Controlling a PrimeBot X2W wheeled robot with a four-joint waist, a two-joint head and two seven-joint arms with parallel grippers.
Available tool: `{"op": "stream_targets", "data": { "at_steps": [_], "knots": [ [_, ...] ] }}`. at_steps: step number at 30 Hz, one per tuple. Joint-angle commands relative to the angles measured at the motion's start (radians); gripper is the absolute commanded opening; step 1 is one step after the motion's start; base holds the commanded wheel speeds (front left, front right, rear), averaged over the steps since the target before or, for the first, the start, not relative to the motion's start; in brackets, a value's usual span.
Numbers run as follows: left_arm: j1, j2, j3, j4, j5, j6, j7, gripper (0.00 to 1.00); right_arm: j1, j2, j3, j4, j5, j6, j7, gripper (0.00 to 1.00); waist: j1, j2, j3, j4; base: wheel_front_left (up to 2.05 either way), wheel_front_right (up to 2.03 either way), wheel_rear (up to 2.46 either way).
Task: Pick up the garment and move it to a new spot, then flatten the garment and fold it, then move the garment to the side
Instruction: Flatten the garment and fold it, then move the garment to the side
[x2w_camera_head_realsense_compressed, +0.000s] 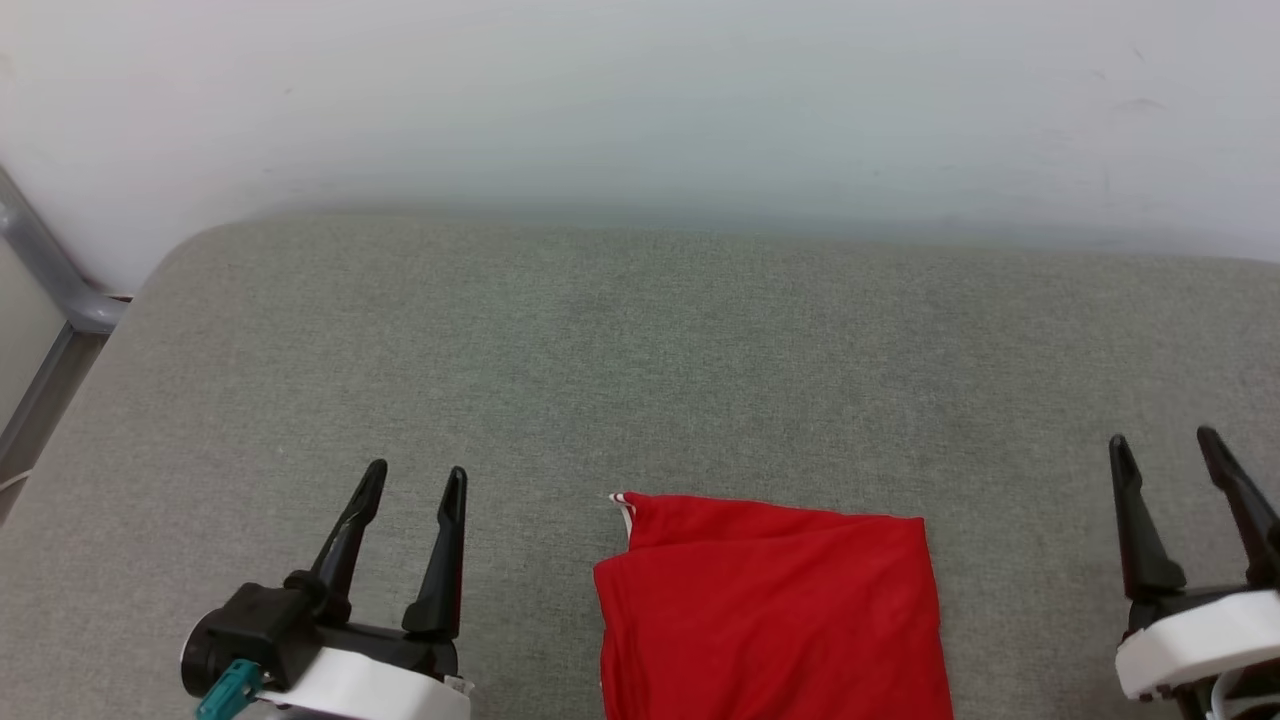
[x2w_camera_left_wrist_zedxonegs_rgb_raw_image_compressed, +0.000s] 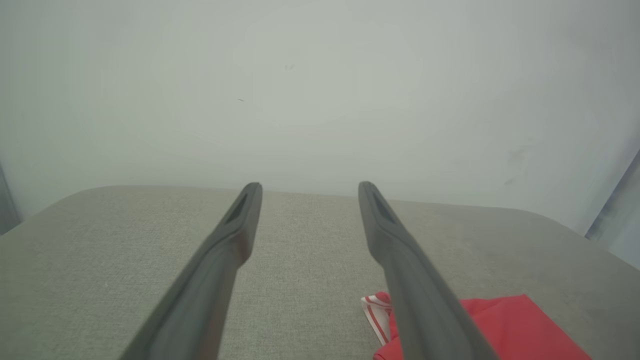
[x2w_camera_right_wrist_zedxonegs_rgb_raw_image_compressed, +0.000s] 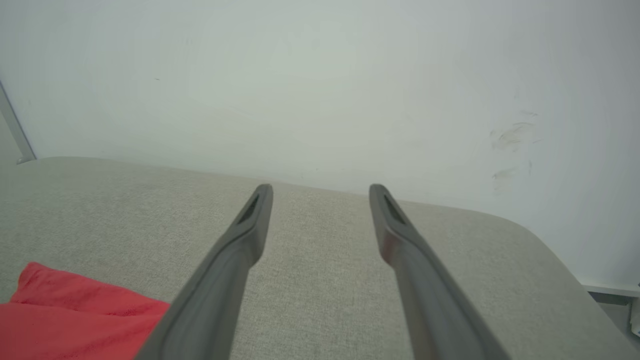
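Plain indoor room; whether home or test space cannot be told. A padded surface covered in grey woven fabric, with rounded corners, abuts a white painted wall that bears faint scuff marks. A grey metal frame stands beside the surface's left corner.

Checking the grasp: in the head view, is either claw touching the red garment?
No, the left claw and right claw stand open on either side of the garment, clear of it.
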Motion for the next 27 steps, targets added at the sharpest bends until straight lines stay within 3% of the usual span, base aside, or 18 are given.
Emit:
{"op": "stream_targets", "data": {
  "at_steps": [1,9,18,22,27],
  "knots": [
    [0.007,-0.002,-0.004,0.001,0.007,-0.002,-0.002,1.0,0.011,0.009,-0.003,-0.005,-0.005,-0.001,-0.009,1.0,0.0,0.0,0.001,0.0,0.0,0.0,0.0],
    [0.008,0.006,-0.018,0.022,0.035,-0.002,-0.002,1.0,0.042,0.063,-0.002,-0.013,-0.036,-0.001,-0.021,1.0,0.0,0.0,0.008,-0.001,0.0,0.0,0.0],
    [-0.003,0.005,-0.009,0.029,0.059,-0.002,-0.002,1.0,0.045,0.048,0.016,-0.023,-0.006,-0.001,0.025,1.0,0.0,0.0,0.012,0.007,0.0,0.0,0.0],
    [-0.006,0.004,-0.007,0.03,0.069,-0.002,-0.002,1.0,0.059,0.034,0.054,-0.03,0.022,-0.001,0.122,1.0,0.0,0.0,0.017,0.013,0.0,0.0,0.0],
    [-0.017,0.001,-0.012,0.029,0.068,-0.002,-0.002,1.0,0.077,0.019,0.115,-0.045,0.093,-0.001,0.353,1.0,0.0,0.0,0.034,0.024,0.0,0.0,0.0]
  ]
}}
